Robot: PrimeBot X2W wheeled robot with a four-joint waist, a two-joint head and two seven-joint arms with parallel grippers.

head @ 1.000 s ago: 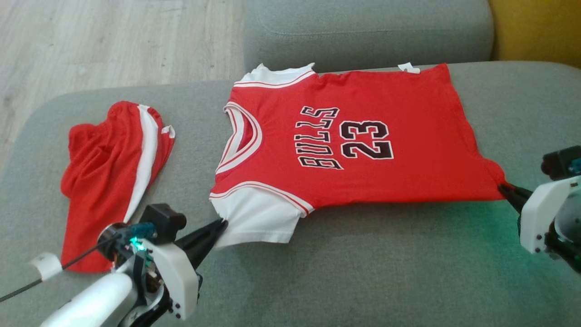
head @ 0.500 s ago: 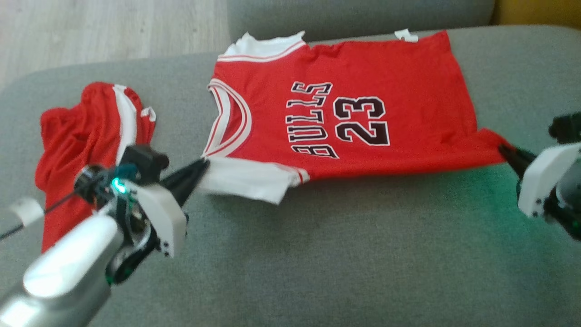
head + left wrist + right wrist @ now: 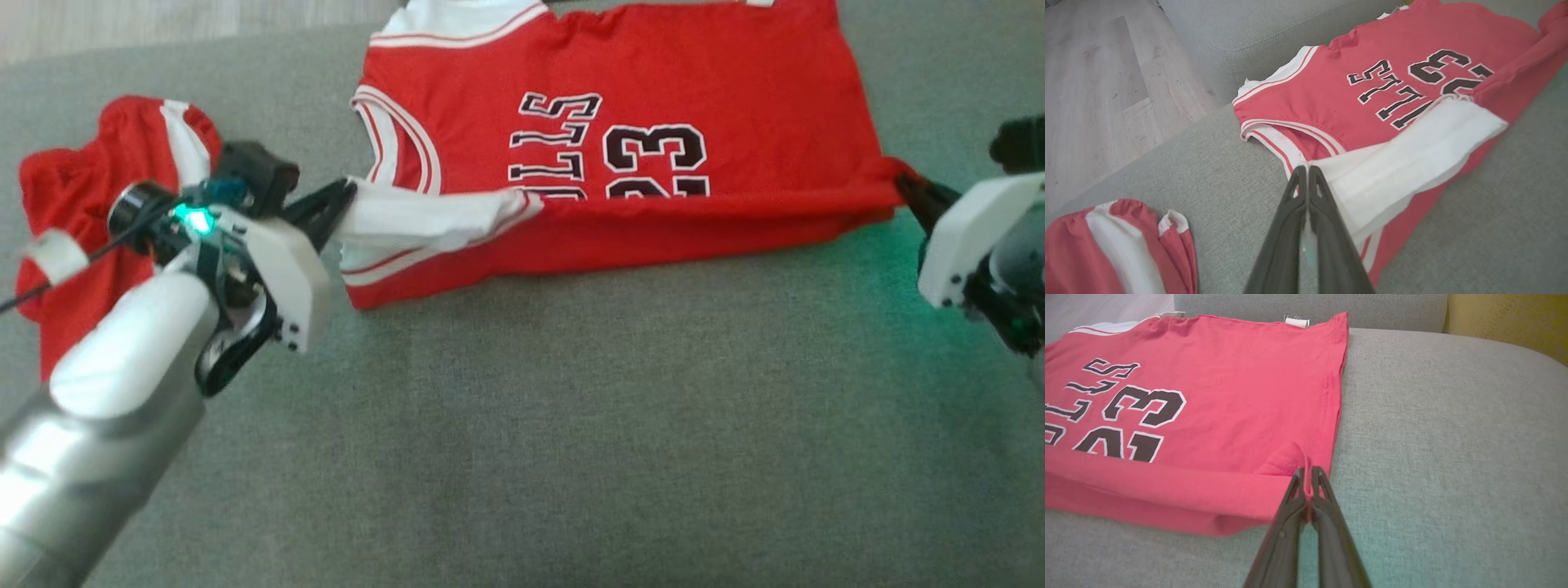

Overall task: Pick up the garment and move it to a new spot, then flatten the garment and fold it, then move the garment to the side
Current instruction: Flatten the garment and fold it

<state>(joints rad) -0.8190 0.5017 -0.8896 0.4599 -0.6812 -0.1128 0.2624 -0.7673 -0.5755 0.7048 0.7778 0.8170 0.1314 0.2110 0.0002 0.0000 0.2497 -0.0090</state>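
The garment (image 3: 653,73) is a red jersey with white sleeves and black "BULLS 23" lettering, spread on the grey sofa seat (image 3: 571,425). Its near long edge is lifted and rolled over onto the lettering. My left gripper (image 3: 349,189) is shut on the white sleeve (image 3: 1412,155), seen up close in the left wrist view at the left gripper (image 3: 1306,168). My right gripper (image 3: 902,184) is shut on the red hem corner (image 3: 1290,455), where the right gripper (image 3: 1308,471) pinches the cloth of the garment (image 3: 1208,400).
Red shorts with a white stripe (image 3: 73,188) lie crumpled at the left of the seat, also in the left wrist view as the shorts (image 3: 1118,245). The sofa backrest (image 3: 1372,310) runs behind the jersey. Wooden floor (image 3: 1098,81) lies beyond the left end. A yellow cushion (image 3: 1515,318) sits far right.
Both grippers have lifted the jersey's near edge and carried it away from me, folding it over the lower lettering. The head camera has tilted down, shifting the scene upward.
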